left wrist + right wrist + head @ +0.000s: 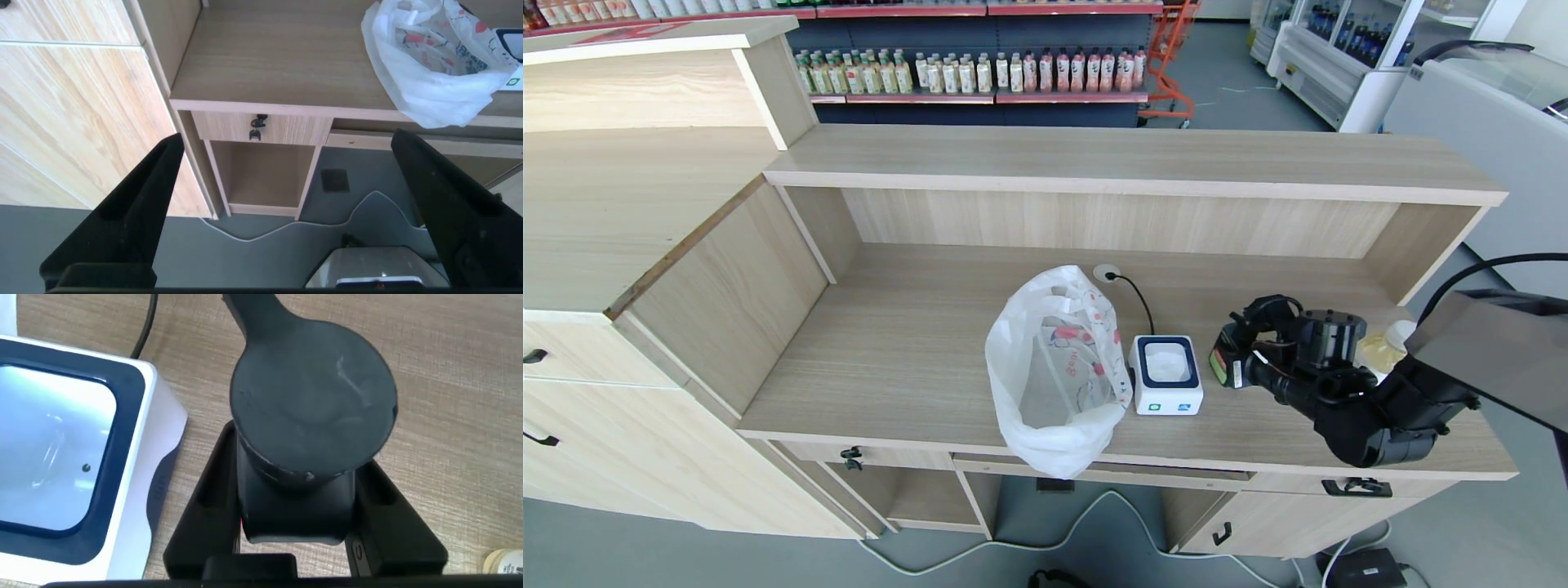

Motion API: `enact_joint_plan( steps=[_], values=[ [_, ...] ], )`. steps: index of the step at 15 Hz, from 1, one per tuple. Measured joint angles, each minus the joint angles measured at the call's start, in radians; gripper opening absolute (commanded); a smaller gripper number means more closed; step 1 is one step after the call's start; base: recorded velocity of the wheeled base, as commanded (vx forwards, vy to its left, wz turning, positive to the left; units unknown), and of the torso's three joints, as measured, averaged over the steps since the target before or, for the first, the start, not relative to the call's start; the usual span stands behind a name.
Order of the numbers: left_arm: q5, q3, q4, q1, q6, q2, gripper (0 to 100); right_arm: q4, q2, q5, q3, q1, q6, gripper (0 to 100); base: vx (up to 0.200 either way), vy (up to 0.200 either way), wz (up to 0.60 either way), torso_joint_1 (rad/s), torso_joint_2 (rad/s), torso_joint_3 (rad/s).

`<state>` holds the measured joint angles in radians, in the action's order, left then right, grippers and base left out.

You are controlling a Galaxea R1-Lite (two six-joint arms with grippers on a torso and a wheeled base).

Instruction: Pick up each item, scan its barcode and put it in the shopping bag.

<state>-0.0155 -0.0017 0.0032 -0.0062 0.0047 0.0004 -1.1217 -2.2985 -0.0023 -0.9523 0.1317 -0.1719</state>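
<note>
Right gripper (299, 469): clenched on a dark item (315, 384), one finger on each side of its body, just to the right of the barcode scanner (1166, 374) and not touching it.
Dark item: it has a wide round end and a narrower body, with a strip of green and red label facing the scanner. I cannot tell whether it rests on the counter (915, 351) or hangs just above it.
How it handles: it looks rigid and smooth, and probably light. The narrow body is the sound place to hold it, since the broad end would slip between the fingers. No barcode can be made out.
Barcode scanner: a white box with a dark-framed window facing up and a cable running off behind it.
Shopping bag (1013, 359): touching the scanner's left side, mouth open upward, lower part sagging over the counter's front edge.
Bag handling: the thin, floppy plastic will likely fold if an item catches its rim, so a drop straight down into the mouth looks best.
Bottle (1380, 349): well to the right of the scanner, beyond the right arm, with pale yellow contents and a white cap.
Bottle handling: probably heavier than the dark item, and smooth and round, so it is best taken around the middle of its body.
Left gripper (288, 147): released, fingers spread wide with nothing between them, well to the left of the scanner and above and in front of the counter's front edge.
</note>
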Motion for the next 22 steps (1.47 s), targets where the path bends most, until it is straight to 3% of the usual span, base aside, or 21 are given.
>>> enact_joint_plan(
  steps=[3,7,10,13,19,22],
  values=[
    [0.000,0.000,0.000,0.000,0.000,0.000,100,0.003,0.078,0.034,0.028,0.001,-0.003,0,0.000,0.000,0.00,0.000,0.00,0.000],
    [0.000,0.000,0.000,0.000,0.000,0.000,100,0.092,0.329,0.202,0.073,-0.014,-0.130,0,0.000,0.000,0.00,0.000,0.00,0.000],
    [0.000,0.000,0.000,0.000,0.000,0.000,100,0.150,0.549,0.301,0.114,-0.021,-0.463,0,0.000,0.000,0.00,0.000,0.00,0.000],
    [0.000,0.000,0.000,0.000,-0.001,0.000,100,0.164,0.721,0.476,0.233,-0.014,-0.803,0,0.000,0.000,0.00,0.000,0.00,0.000],
    [0.000,0.000,0.000,0.000,0.000,0.000,100,0.156,0.823,0.944,0.301,0.100,-1.679,0,0.000,0.000,0.00,0.000,0.00,0.000],
    [0.000,0.000,0.000,0.000,0.000,0.000,100,0.037,0.837,1.067,0.326,0.224,-1.767,0,0.000,0.000,0.00,0.000,0.00,0.000]
  ],
)
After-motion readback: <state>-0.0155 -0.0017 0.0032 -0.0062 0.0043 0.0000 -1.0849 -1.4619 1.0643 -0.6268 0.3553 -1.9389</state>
